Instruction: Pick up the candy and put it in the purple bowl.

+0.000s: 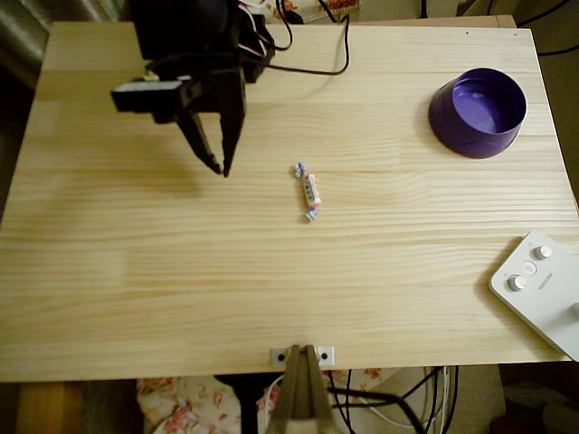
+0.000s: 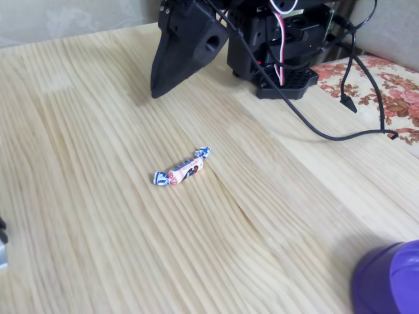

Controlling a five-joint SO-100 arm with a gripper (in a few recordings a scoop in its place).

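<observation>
Jaws nearly closed, empty, held left of candy (image 1: pixel 310 192) on table (image 1: pixel 271 289); purple bowl (image 1: pixel 478 112) placed far right

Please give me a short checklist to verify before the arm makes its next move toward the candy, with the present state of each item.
1. Candy lies free on the table, nothing touching it: ok.
2. Claw holds nothing: ok.
3. Claw open enough for the candy: not ok, tips look nearly together.
4. Claw above the candy: not ok, it is left of it in the overhead view.
5. Purple bowl upright and empty: ok.
6. Black cable away from the candy: ok.
</observation>
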